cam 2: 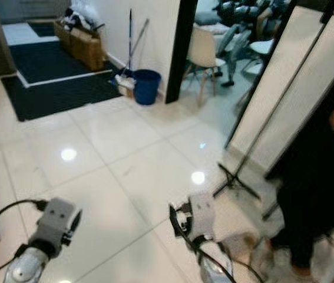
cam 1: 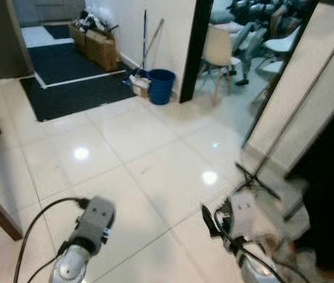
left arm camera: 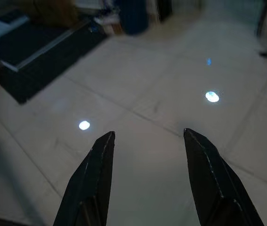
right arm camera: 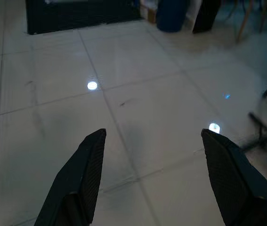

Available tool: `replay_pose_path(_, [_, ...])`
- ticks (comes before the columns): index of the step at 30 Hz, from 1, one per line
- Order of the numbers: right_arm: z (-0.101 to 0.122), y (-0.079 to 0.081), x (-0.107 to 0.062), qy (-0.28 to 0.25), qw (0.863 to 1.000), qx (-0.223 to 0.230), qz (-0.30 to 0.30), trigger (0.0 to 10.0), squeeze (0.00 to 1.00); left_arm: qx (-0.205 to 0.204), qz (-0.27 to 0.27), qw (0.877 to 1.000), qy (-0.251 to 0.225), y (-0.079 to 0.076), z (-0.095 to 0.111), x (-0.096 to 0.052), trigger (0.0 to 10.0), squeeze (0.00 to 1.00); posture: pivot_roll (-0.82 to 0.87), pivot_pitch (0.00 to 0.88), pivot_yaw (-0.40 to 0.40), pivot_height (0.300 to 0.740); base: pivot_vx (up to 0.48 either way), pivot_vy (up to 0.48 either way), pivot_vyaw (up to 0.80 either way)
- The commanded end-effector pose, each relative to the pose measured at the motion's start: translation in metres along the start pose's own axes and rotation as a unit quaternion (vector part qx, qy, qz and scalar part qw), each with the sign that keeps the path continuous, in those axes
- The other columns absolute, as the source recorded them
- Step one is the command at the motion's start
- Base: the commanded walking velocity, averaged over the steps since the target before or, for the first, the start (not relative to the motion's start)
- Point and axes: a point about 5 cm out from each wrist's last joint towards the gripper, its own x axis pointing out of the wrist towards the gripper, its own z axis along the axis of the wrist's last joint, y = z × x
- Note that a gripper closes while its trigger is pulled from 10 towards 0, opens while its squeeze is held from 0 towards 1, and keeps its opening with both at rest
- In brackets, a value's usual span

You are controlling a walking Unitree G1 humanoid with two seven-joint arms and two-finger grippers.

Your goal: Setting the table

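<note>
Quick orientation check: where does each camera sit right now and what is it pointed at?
Left eye: head, looking down at white tiled floor; both arms show.
Right eye: same scene, shifted; a person at right.
Left wrist: along the open left pincer at floor.
Right wrist: along the open right pincer at floor.
Shared: blue bucket and dark mat ahead in all views.

Both silver arms are held low and forward; the left gripper [left arm camera: 147, 141] and right gripper [right arm camera: 154, 136] are spread apart, holding nothing.
</note>
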Motion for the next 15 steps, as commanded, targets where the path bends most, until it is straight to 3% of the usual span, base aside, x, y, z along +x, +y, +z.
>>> replay_pose_path(1, [-0.004, 0.0044, -0.0015, 0.003, 1.0, 0.003, 0.004, 10.0, 0.0, 0.005, 0.002, 1.0, 0.021, 0.0016, -0.0111, -0.0059, 10.0, 0.0, 0.09, 0.086, -0.012, 0.74, 0.48, 0.0, 0.0])
replay_pose_path(15, [-0.0073, 0.0015, -0.0026, 0.005, 1.0, -0.001, -0.003, 10.0, 0.0, 0.003, -0.005, 1.0, 0.017, -0.0019, -0.0113, -0.0044, 10.0, 0.0, 0.08, 0.083, -0.008, 0.74, 0.48, 0.0, 0.0])
